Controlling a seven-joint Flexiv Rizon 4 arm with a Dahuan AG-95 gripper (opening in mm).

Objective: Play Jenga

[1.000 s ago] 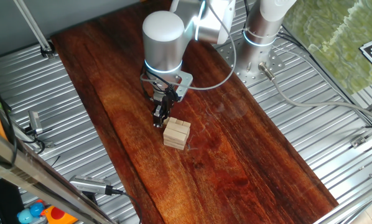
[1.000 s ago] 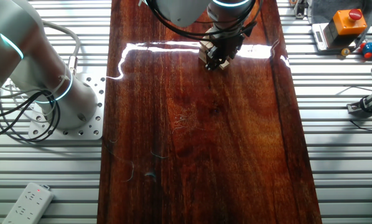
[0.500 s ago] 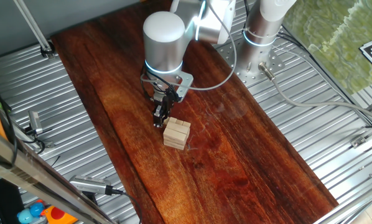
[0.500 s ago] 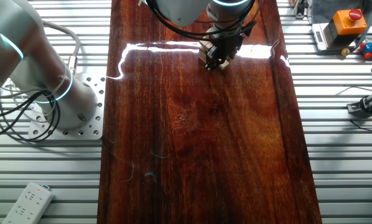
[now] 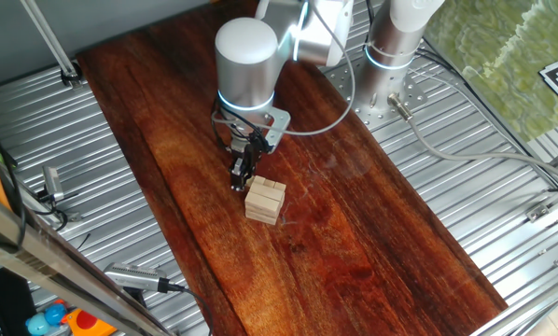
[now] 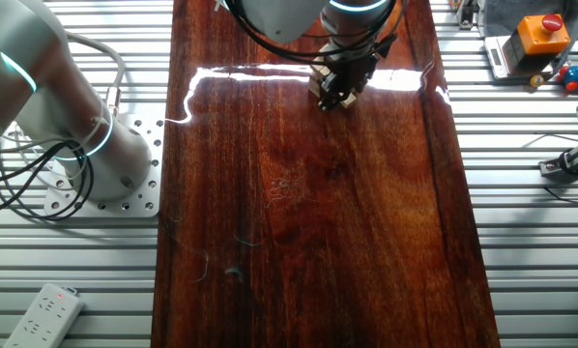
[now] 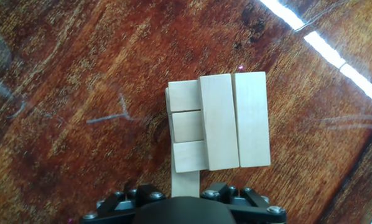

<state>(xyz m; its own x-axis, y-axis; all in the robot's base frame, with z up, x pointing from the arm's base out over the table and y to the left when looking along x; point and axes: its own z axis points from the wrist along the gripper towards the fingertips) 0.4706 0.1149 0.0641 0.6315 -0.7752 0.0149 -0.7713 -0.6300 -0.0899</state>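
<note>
The Jenga stack of pale wooden blocks stands on the dark wooden board, a few layers high. In the hand view its top layer holds two blocks, with the left slot bare and three block ends showing below. One block sticks out of the stack's near side and runs under my hand. My gripper is low at the stack's left side, fingers narrow and closed around that block. In the other fixed view the gripper covers most of the stack. My fingertips are hidden in the hand view.
The wooden board lies on a ribbed metal table. The arm's base stands at the back right. A box with a red button and a white power strip lie off the board.
</note>
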